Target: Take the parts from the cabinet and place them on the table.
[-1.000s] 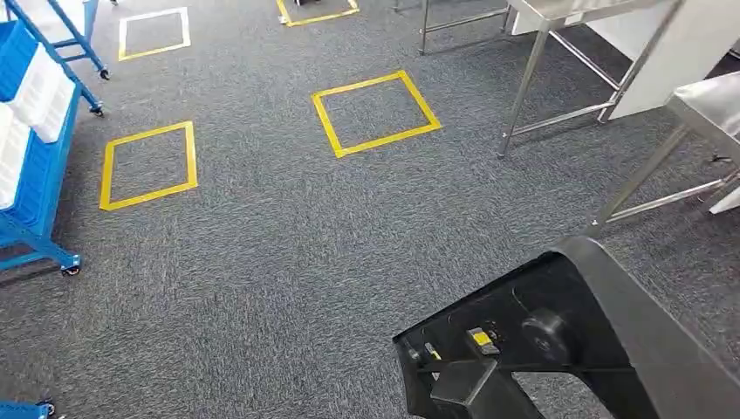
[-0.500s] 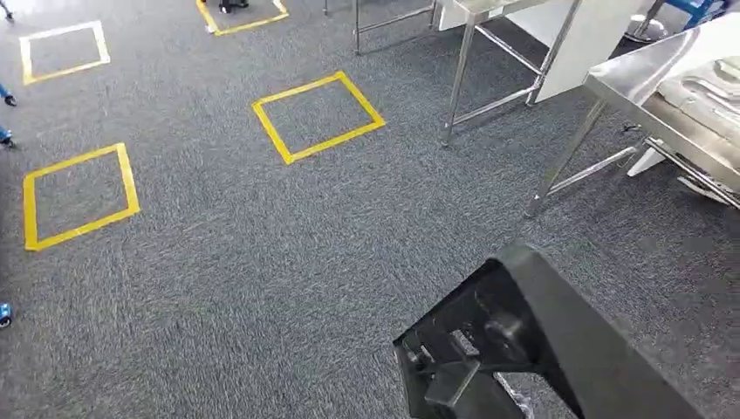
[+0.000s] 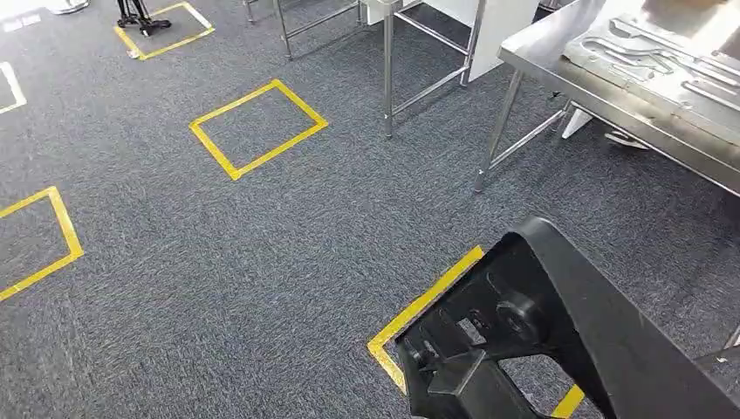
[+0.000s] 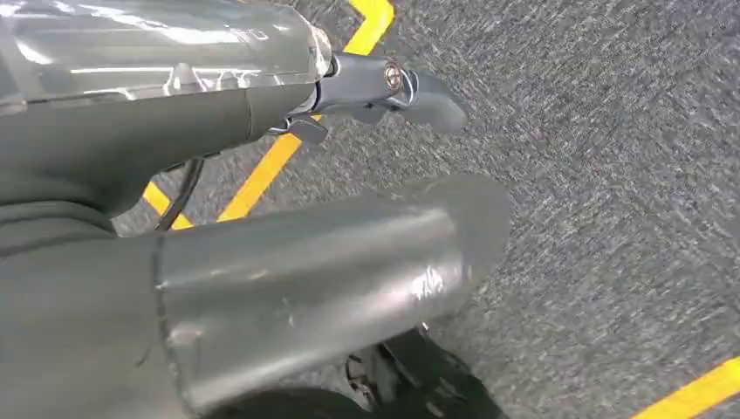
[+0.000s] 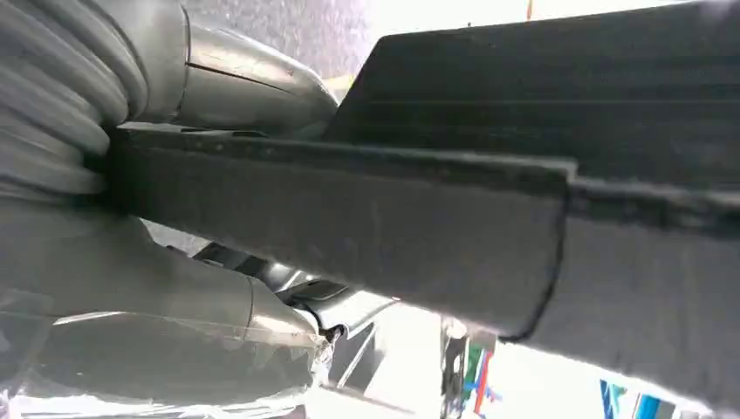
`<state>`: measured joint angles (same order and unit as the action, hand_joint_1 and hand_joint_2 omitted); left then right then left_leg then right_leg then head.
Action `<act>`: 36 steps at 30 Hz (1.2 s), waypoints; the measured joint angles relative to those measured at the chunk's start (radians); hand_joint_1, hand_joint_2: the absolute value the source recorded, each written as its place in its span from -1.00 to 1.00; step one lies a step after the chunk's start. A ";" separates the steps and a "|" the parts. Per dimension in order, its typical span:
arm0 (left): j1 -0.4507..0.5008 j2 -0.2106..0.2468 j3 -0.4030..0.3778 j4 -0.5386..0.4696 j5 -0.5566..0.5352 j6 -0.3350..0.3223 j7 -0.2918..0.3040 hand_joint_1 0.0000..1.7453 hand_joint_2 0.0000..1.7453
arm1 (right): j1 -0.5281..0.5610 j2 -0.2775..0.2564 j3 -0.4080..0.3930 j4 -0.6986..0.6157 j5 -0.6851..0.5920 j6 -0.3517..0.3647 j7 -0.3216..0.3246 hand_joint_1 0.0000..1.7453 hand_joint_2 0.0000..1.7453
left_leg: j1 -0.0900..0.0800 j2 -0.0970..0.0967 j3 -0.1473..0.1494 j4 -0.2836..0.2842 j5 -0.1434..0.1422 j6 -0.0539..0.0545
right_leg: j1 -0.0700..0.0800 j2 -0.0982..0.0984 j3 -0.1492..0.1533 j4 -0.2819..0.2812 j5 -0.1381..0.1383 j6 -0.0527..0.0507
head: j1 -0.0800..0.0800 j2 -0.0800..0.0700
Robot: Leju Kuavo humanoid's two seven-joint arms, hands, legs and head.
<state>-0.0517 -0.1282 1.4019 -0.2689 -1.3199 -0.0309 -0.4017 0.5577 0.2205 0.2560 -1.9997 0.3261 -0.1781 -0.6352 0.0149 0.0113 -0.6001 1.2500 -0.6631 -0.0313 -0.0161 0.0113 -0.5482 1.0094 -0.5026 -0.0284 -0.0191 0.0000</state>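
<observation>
- i've got a big black plastic part [image 3: 567, 340] filling the lower right of the head view, its ribbed underside with a round boss facing me.
- in the right wrist view my right hand [image 5: 131, 175] is clamped round that same black part [image 5: 524, 227]; the thick grey thumb lies over its edge and the ribbed cover sits hard against it, so i'm reading this hand as grasping the part.
- my left hand [image 4: 262, 262] is up close in the left wrist view, the grey thumb large across the frame and darker fingers [image 4: 393, 87] jutting out over the carpet; i see nothing in it, but i cannot tell whether the fingers are curled or spread.
- grey carpet [image 3: 262, 262] runs across the head view, with a yellow tape square [image 3: 258, 128] in the upper middle and another one [image 3: 39, 244] cut off at the left edge.
- a further yellow tape corner [image 3: 419, 310] sits just beside the part's near end, partly hidden under it.
- the steel table [image 3: 558, 65] is in the upper right, its legs on the carpet, with pale moulded pieces [image 3: 663, 61] lying on top.
- the part is well apart from the table top, low in frame, not resting on it.
- a second steel frame [image 3: 388, 61] stands top centre, beside a white panel [image 3: 502, 26].
</observation>
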 joint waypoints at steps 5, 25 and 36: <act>0.003 -0.002 0.000 0.000 0.000 0.000 0.002 -1.00 -1.00 | 0.000 0.000 0.000 0.000 0.001 -0.008 0.009 1.00 1.00 | 0.003 -0.026 0.055 -0.144 0.137 0.007 | 0.000 0.066 0.004 0.009 -0.001 0.002 | 0.000 0.000; -0.003 -0.002 0.000 0.000 -0.004 0.000 -0.013 -1.00 -1.00 | -0.007 -0.010 0.013 0.003 -0.002 -0.027 0.015 1.00 1.00 | -0.014 0.119 0.097 -0.250 0.153 0.034 | 0.025 -0.074 0.009 -0.002 -0.005 0.019 | 0.015 0.000; 0.004 0.001 0.000 0.000 -0.008 0.002 -0.011 -1.00 -1.00 | -0.011 -0.011 0.019 0.003 -0.011 -0.029 0.015 1.00 1.00 | 0.012 -0.042 0.087 -0.194 0.148 0.002 | 0.002 0.067 -0.001 0.004 0.012 0.008 | 0.006 0.000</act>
<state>-0.0478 -0.1270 1.4019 -0.2689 -1.3283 -0.0294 -0.4124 0.5472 0.2090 0.2754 -1.9966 0.3151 -0.2071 -0.6207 0.0265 -0.0307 -0.5133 1.0565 -0.5152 -0.0289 -0.0145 0.0779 -0.5491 1.0130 -0.4909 -0.0205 -0.0130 0.0000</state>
